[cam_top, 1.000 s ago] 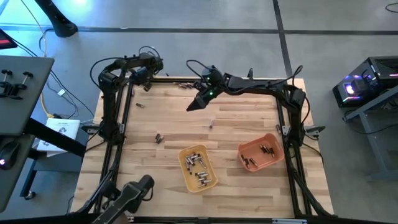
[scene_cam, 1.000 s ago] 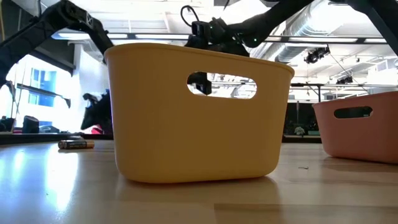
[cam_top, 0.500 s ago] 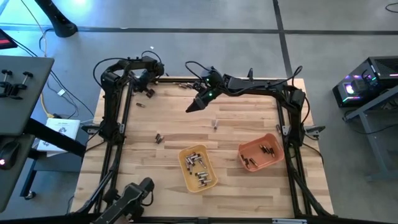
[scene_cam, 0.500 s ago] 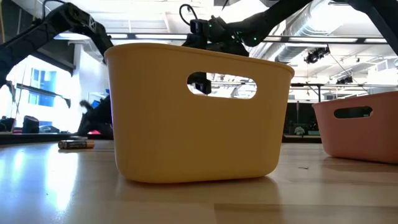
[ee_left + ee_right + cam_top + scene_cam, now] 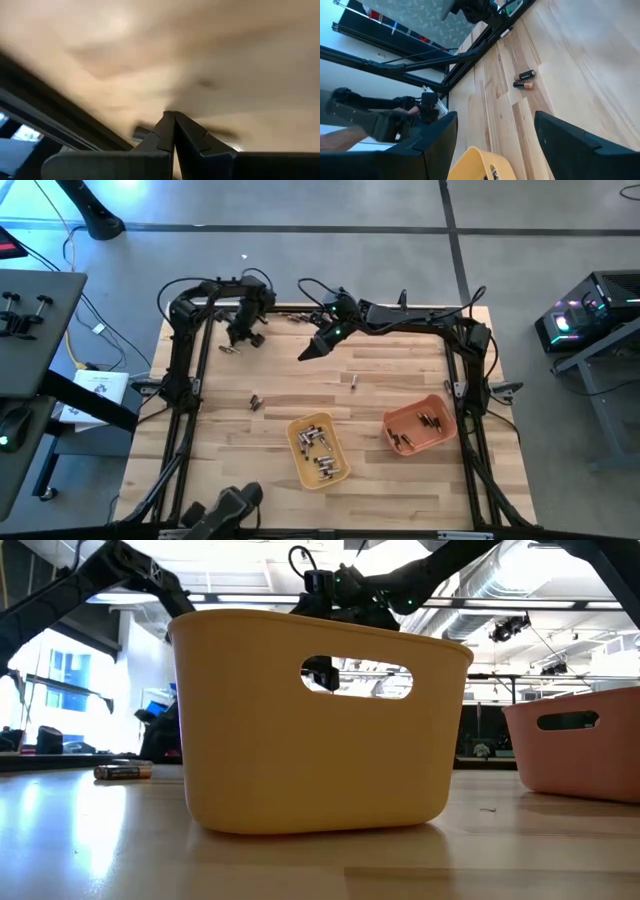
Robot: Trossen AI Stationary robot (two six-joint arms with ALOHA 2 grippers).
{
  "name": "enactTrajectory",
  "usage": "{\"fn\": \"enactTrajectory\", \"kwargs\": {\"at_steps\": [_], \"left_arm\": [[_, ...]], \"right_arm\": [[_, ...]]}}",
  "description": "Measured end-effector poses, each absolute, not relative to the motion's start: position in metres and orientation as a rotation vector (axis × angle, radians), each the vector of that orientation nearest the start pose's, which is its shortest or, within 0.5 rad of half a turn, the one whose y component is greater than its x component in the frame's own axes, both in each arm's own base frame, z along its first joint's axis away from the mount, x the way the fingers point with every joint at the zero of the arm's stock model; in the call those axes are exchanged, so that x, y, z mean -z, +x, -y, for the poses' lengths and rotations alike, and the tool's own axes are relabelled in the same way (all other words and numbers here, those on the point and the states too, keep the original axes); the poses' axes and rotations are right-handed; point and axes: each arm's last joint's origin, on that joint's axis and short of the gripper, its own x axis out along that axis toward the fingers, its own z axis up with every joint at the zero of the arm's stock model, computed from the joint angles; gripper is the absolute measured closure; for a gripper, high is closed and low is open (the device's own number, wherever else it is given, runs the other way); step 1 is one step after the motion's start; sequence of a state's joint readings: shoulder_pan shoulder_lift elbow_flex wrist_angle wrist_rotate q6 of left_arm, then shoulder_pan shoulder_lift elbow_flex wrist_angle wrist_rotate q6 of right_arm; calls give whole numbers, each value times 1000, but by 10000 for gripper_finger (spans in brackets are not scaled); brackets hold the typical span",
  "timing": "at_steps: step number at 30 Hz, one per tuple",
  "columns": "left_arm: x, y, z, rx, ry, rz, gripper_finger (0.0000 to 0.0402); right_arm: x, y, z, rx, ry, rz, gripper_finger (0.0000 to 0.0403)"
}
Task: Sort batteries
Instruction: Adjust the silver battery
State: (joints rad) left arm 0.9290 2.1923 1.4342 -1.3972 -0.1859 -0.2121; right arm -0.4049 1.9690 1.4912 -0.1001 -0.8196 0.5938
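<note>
Small cylindrical batteries lie loose on the wooden table: a pair (image 5: 255,402) that also shows in the right wrist view (image 5: 524,80), one (image 5: 225,350) near the left arm, one (image 5: 353,380) at mid-table, and some (image 5: 290,317) by the far edge. More lie in the yellow tray (image 5: 318,450) and the orange tray (image 5: 420,427). My left gripper (image 5: 240,338) (image 5: 172,120) is shut and sits low over the far-left part of the table. My right gripper (image 5: 306,354) (image 5: 492,137) hangs open above the far middle of the table, holding nothing.
The yellow tray (image 5: 310,720) fills the low view, with the orange tray (image 5: 580,740) to its right and one battery (image 5: 122,772) lying to its left. Black frame rails (image 5: 190,370) run along the table's left and right sides. Wood with loose batteries on it lies between the trays and the far edge.
My left gripper has come from the far-left corner toward the near edge and down toward the table, shifting slightly right. The lone battery at mid-table has rolled a short way toward the right edge.
</note>
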Motion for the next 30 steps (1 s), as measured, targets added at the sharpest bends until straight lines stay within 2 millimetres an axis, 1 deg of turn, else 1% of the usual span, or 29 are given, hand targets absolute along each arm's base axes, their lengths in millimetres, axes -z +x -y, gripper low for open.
{"fn": "enactTrajectory", "kwargs": {"at_steps": [2,5,7,10,11,13,15,16,18,22,24,26,30], "left_arm": [[-114,206,-268,-825,-893,-2053,401],[-125,212,-268,-887,-890,-1948,401],[-136,213,-269,-897,-919,-1867,401],[-160,215,-268,-952,-844,-1760,401],[-171,212,-268,-1012,-805,-1730,401],[-192,201,-272,-1140,-784,-1638,401],[-210,190,-271,-1201,-807,-1583,401],[-216,185,-266,-1217,-805,-1565,401],[-223,181,-249,-1245,-803,-1525,401],[-218,173,-208,-1277,-818,-1447,401],[-210,172,-187,-1272,-860,-1407,401],[-198,173,-165,-1229,-895,-1408,401],[-180,172,-114,-1131,-768,-1472,401]], "right_arm": [[-240,414,154,-254,908,-591,144],[-240,413,155,-257,897,-589,144],[-240,413,155,-258,893,-588,144],[-240,414,155,-259,891,-585,144],[-240,414,155,-260,891,-584,144],[-240,414,155,-259,896,-584,144],[-240,414,155,-258,898,-585,144],[-240,414,155,-258,898,-585,144],[-240,414,155,-258,897,-584,144],[-240,414,155,-259,896,-583,144],[-240,414,155,-259,895,-583,144],[-240,414,155,-259,896,-583,144],[-240,414,155,-262,890,-582,144]]}}
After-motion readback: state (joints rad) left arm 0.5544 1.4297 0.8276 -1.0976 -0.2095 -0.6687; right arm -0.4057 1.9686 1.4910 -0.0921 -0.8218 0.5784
